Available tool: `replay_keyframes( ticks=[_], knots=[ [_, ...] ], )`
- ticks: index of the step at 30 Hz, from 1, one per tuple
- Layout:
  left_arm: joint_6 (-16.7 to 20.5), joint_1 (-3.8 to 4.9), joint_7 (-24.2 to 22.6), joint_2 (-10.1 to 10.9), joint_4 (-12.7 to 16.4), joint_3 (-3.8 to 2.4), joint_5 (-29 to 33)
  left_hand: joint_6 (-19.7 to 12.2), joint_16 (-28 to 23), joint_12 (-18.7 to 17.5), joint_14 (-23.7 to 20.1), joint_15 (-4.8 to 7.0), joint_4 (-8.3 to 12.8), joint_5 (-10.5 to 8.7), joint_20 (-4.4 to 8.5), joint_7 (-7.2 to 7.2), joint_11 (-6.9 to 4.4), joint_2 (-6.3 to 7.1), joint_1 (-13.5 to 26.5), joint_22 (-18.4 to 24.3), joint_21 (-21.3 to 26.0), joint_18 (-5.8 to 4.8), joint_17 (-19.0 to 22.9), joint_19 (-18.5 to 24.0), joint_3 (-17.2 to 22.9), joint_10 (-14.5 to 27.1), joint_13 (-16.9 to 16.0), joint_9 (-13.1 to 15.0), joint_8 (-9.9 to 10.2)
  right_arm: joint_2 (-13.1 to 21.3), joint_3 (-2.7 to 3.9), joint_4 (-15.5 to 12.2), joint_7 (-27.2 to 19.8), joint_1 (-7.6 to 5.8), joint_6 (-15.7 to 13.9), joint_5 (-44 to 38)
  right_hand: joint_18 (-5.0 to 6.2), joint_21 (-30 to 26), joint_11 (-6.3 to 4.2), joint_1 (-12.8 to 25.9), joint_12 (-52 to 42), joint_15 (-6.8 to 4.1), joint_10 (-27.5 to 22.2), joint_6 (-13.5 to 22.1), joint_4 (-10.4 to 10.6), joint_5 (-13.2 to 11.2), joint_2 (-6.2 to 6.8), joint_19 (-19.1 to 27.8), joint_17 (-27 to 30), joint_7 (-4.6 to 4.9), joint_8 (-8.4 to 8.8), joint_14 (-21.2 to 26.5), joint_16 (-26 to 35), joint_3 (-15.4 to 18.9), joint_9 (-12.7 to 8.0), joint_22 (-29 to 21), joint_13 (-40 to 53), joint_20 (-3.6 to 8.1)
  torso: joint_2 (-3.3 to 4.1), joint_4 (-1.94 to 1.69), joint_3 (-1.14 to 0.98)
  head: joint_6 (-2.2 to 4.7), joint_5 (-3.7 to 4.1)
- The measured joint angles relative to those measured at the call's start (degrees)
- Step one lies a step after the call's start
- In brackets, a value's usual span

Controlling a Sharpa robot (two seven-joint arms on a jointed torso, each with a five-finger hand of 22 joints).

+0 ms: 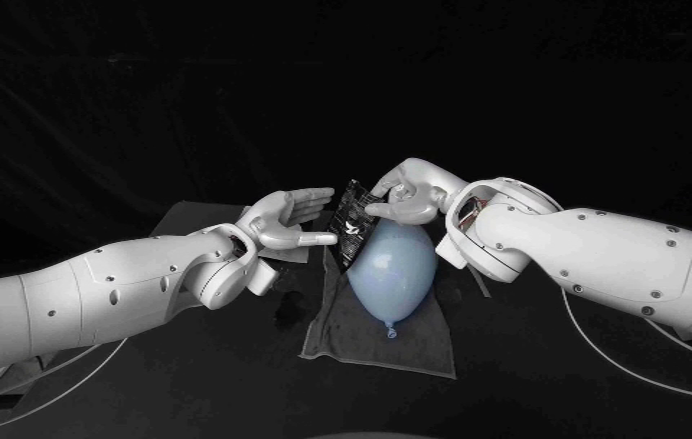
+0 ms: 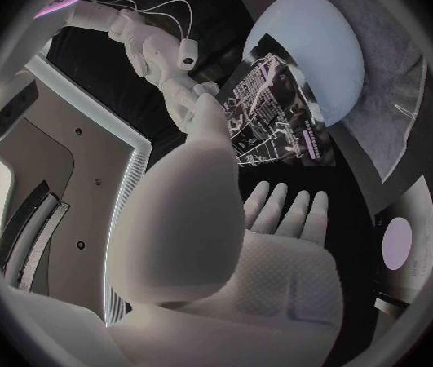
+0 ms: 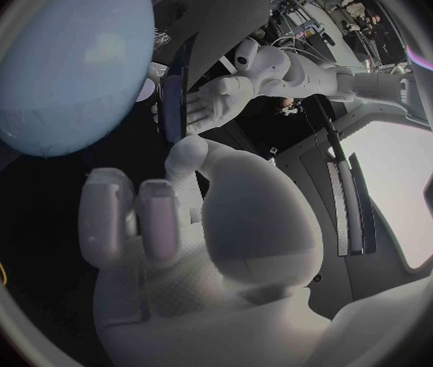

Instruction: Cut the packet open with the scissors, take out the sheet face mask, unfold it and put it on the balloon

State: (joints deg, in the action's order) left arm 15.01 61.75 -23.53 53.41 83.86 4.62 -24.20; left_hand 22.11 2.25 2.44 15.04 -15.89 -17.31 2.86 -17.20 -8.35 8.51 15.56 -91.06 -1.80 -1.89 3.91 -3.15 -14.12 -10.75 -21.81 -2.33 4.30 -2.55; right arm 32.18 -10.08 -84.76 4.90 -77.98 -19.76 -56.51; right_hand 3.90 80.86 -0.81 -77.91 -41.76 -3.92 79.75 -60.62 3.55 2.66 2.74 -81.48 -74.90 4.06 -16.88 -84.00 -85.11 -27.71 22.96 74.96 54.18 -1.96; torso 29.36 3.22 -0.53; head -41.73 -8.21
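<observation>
The pale blue balloon [image 1: 389, 267] lies on a grey cloth [image 1: 378, 339] at the table's middle, knot toward me. Just above its far end the black printed packet [image 1: 351, 221] stands upright in the air. My right hand [image 1: 408, 195] pinches the packet's top corner from the right. My left hand [image 1: 296, 217] is held beside the packet's left face, palm toward it and fingers spread, with the thumb close to its lower edge. In the left wrist view the packet [image 2: 277, 118] hangs before the balloon [image 2: 318, 45], with the right hand [image 2: 180, 90] on its edge.
The grey cloth reaches toward the table's near side. A dark flat slab [image 1: 195, 219] lies behind my left arm at the back left. A white cable [image 1: 620, 359] curves over the table under my right arm.
</observation>
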Motion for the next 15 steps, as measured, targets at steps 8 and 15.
replay_keyframes(
  ticks=[8,15],
  knots=[
    [-0.21,0.03,-0.04,0.62,-0.61,-0.89,2.90,0.46,2.63,0.53,9.26,0.19,0.07,0.00,0.16,-0.46,1.51,-0.47,0.46,-0.87,-1.23,0.00,-2.24,-5.39,0.43,-5.30,-0.50,0.35,-0.36,0.04,0.00,-0.33,0.37,0.00,0.41,-13.81,-0.01,0.37,0.00,0.89,-0.19,0.01,0.42,0.13,-1.60,-0.03,0.43,-0.41,-0.01,0.11,-1.10,0.01,-0.34,-1.60,0.00,-0.03,0.43,0.00,0.02,-0.03,-0.02,0.26,-0.13],
    [-1.02,0.04,0.45,-0.59,-2.62,-1.05,4.29,1.36,5.72,1.57,16.41,1.99,0.03,0.00,0.25,-0.43,4.74,-1.30,0.69,-1.28,-2.25,0.00,-4.20,-9.66,1.32,-12.59,-0.97,0.65,-0.70,0.24,0.02,-1.75,0.43,0.00,0.39,-22.72,-0.01,0.37,0.00,0.97,-0.27,0.02,0.42,0.22,-1.66,-0.04,0.51,-0.41,-0.02,0.16,-1.33,0.01,-0.34,-1.66,0.00,-0.05,0.19,0.00,0.02,0.03,-0.04,0.27,-0.33]
  ],
)
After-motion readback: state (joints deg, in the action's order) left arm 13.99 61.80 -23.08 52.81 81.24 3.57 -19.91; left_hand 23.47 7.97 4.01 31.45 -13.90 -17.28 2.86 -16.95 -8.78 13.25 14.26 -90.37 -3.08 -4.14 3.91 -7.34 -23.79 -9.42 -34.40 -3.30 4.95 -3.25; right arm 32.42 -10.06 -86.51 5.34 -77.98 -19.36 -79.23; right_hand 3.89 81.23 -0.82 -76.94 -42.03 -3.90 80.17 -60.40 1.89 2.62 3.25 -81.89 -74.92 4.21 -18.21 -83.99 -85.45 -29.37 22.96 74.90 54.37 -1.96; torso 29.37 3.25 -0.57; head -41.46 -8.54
